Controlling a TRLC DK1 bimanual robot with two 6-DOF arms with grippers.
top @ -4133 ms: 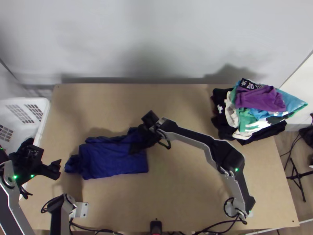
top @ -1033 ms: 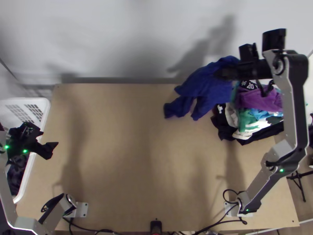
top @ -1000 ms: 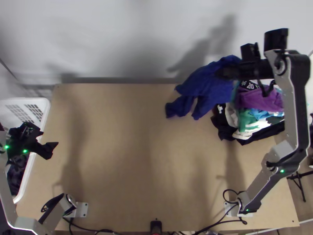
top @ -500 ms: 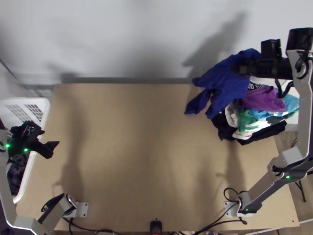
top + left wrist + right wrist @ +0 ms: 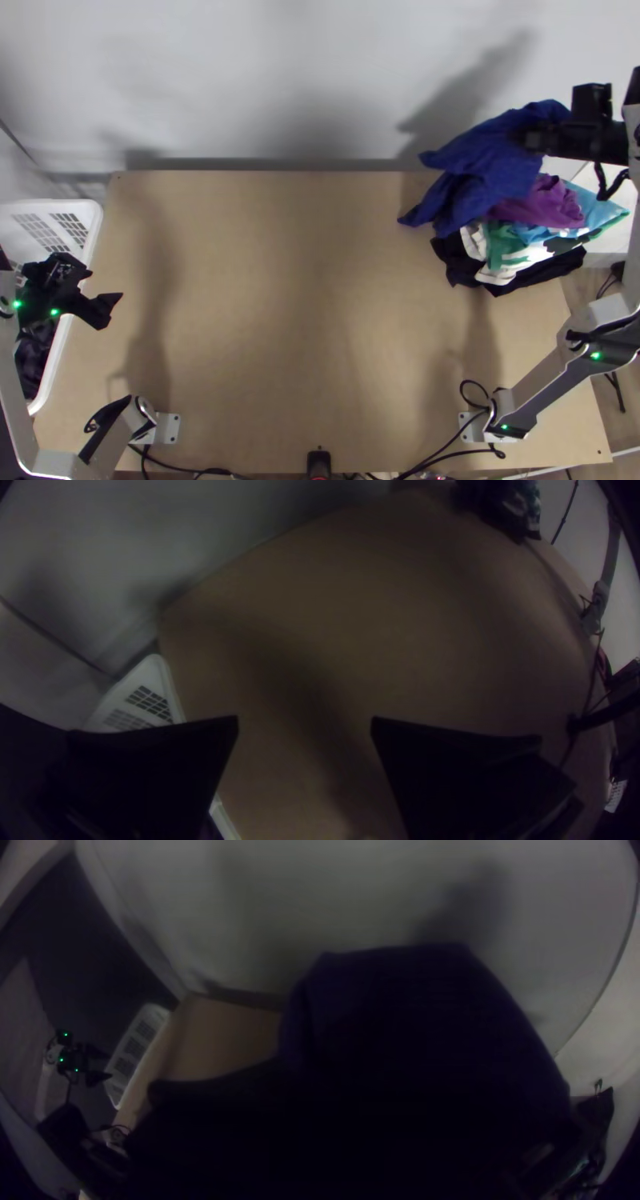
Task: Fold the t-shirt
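Note:
The blue t-shirt [image 5: 488, 172] hangs bunched from my right gripper [image 5: 532, 138] at the back right in the top view, above and partly over the pile of clothes, its loose ends toward the left. In the right wrist view the shirt [image 5: 413, 1013] covers the fingers as a dark bundle. My left gripper [image 5: 112, 308] stands over the table's left side, beside the basket. Its fingers are apart in the left wrist view, where the left gripper [image 5: 305, 730] has bare table between them.
A pile of folded clothes [image 5: 528, 248], purple, green, white and black, lies at the right back of the table [image 5: 304, 320]. The white basket [image 5: 92, 232] with dark cloth inside stands at the left edge. A grey wall [image 5: 280, 80] rises behind.
The shirt, lying folded on the table's left part before, has been lifted and carried by my right gripper to the back right, lately further right over the pile. The left gripper shifted slightly.

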